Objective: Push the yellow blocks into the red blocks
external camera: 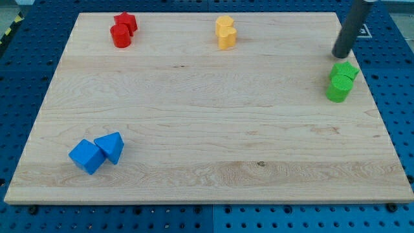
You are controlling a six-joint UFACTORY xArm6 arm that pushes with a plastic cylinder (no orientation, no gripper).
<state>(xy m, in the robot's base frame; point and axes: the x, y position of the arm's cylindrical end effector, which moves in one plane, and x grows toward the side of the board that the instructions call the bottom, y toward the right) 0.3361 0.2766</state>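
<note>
Two yellow blocks sit together near the view's top centre: a yellow heart-like block [226,38] in front and another yellow block [224,24] just behind it, touching. Two red blocks sit at the top left: a red star [127,21] and a red cylinder [119,36], touching. My tip [338,56] is at the view's right, just above the green blocks and far to the right of the yellow blocks. The rod rises out of the top edge.
Two green blocks, a star [345,69] and a rounder one [337,89], sit at the right edge of the wooden board [207,129]. A blue cube [86,156] and a blue triangular block [110,146] lie at the bottom left.
</note>
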